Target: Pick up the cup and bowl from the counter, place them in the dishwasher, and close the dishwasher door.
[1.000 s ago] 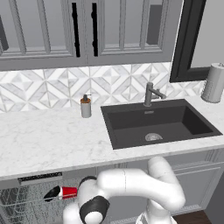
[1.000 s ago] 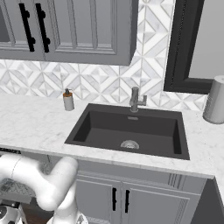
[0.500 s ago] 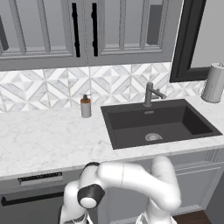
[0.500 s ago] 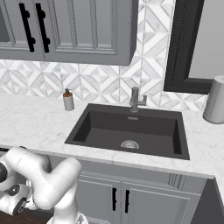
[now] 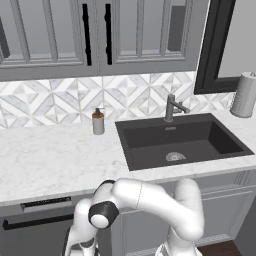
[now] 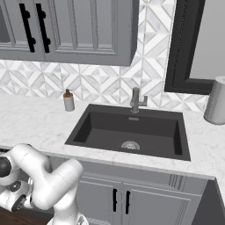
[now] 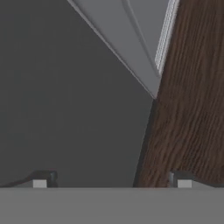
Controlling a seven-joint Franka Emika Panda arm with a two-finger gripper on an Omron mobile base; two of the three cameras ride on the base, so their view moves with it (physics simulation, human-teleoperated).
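White arm folds down below the white marble surface [image 5: 50,160], end effector [image 7: 112,180] tips spread and empty, facing the flat dark grey dishwasher door [image 7: 65,109] beside brown wood floor [image 7: 192,100].

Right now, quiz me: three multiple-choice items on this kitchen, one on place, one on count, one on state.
1. Where does the soap bottle stand?
A. In the sink
B. On the counter, left of the sink
C. Beside the paper towel roll

2. How many black handles show on the upper cabinets in the left base view?
A. Two
B. Four
C. None

3. How does the dishwasher door stand?
A. Dropped open, racks showing
B. Missing
C. Upright, closed or nearly so

Answers: 1 B, the bottle sits on marble left of the basin. 2 A, two vertical bars flank the seam. 3 C, its handle lies flat just under the control strip.
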